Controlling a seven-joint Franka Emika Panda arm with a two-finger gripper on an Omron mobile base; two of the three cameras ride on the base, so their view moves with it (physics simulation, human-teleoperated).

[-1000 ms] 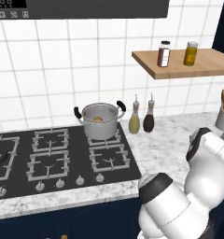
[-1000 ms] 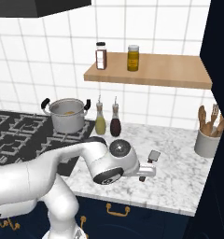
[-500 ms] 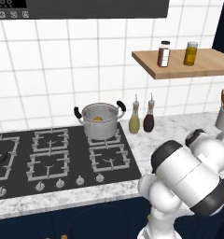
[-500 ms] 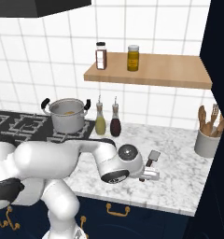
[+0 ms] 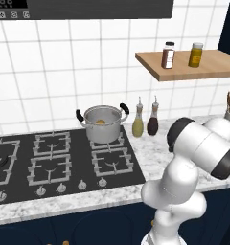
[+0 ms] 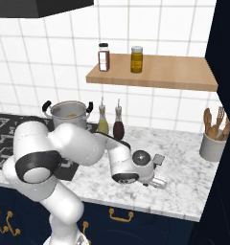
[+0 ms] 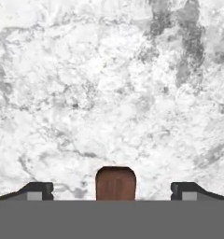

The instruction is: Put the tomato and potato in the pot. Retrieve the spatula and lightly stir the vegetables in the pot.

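Left base view: the pot [image 5: 103, 124] sits on the back burner of the stove [image 5: 54, 160], and something golden-tan, the potato [image 5: 100, 122], shows inside it. Just right of the pot stand a yellowish-green bottle [image 5: 138, 124] and a dark bottle [image 5: 153, 122].

Right base view: the arm reaches low over the marble tabletop [image 6: 184, 165], well to the right of the pot [image 6: 69, 114], with the pincer [image 6: 159, 182] down close to the stone.

Hand view: the pincer [image 7: 112, 190] faces the tabletop [image 7: 109, 84], finger tips [image 7: 38, 189] spread wide apart, nothing gripped. A brown rounded end, perhaps the spatula handle [image 7: 115, 183], sits midway between them.
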